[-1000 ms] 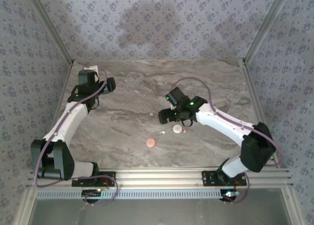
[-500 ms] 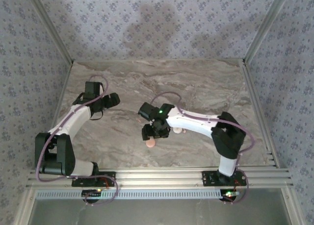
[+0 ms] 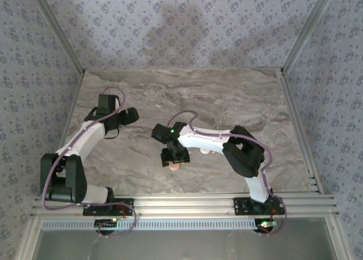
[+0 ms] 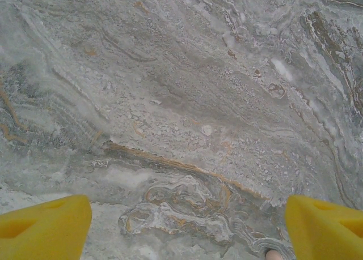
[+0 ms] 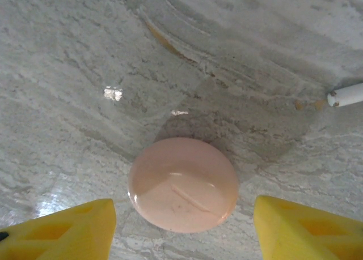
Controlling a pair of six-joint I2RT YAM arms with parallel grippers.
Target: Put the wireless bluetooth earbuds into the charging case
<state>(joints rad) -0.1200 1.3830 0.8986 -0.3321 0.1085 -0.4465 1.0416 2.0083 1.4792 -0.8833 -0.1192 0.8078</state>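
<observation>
Swung toward the table's (image 3: 238, 96) near edge to straddle the pink disc (image 5: 182, 183), likely the case, with right gripper (image 5: 181, 229) parted, leaving one earbud (image 5: 346, 94) nearby unplaced and left gripper (image 4: 184, 223) wide over bare marble.

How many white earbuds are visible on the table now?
1: the earbud, its stem end poking in at the right edge of the right wrist view, lies beyond the pink disc. Others may be hidden under the right arm.

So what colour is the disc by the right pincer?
Pale pink disc, clearest in right wrist view.
</observation>
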